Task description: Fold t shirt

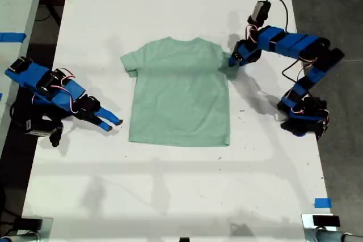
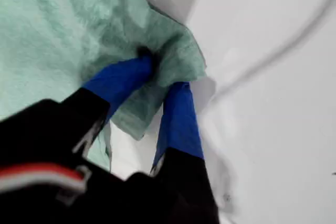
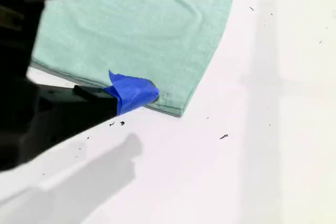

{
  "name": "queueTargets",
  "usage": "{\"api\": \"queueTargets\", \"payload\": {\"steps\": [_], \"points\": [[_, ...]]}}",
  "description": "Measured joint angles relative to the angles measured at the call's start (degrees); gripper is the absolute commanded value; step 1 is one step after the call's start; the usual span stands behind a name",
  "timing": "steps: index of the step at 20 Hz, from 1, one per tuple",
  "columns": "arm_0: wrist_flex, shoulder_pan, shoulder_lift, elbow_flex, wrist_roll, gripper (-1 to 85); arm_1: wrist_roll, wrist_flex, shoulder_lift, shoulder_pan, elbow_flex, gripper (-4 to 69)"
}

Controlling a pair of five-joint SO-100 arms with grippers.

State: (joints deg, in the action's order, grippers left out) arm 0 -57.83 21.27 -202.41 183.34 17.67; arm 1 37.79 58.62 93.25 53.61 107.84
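Note:
The pale mint-green t shirt (image 1: 180,92) lies flat on the white table, neck toward the far side. My first gripper (image 1: 233,60) is at the sleeve on the exterior view's right, and that sleeve is bunched up. In the first wrist view its blue fingers (image 2: 178,114) pinch the crumpled sleeve cloth (image 2: 168,56) between them. My second gripper (image 1: 112,124) rests low on the table at the exterior view's left, a short way from the shirt's side edge. It is open, and in the second wrist view one blue fingertip (image 3: 134,93) lies beside the hem corner (image 3: 173,103).
The white table (image 1: 181,196) has a long bare stretch toward the exterior view's near side and beyond the shirt's neck. Blue tape marks sit at its near corner (image 1: 322,202) on the exterior view's right. Dark floor borders both table sides.

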Motion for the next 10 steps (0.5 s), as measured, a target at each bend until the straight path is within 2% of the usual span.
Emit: {"api": "queueTargets", "payload": {"steps": [6,10], "points": [[0.0,-0.3,0.0,0.0,0.0,29.7,0.1,12.2,0.0,-2.8,-13.2,1.1],[0.0,-0.3,0.0,0.0,0.0,29.7,2.5,14.2,-0.2,-7.8,-23.5,1.1]]}}
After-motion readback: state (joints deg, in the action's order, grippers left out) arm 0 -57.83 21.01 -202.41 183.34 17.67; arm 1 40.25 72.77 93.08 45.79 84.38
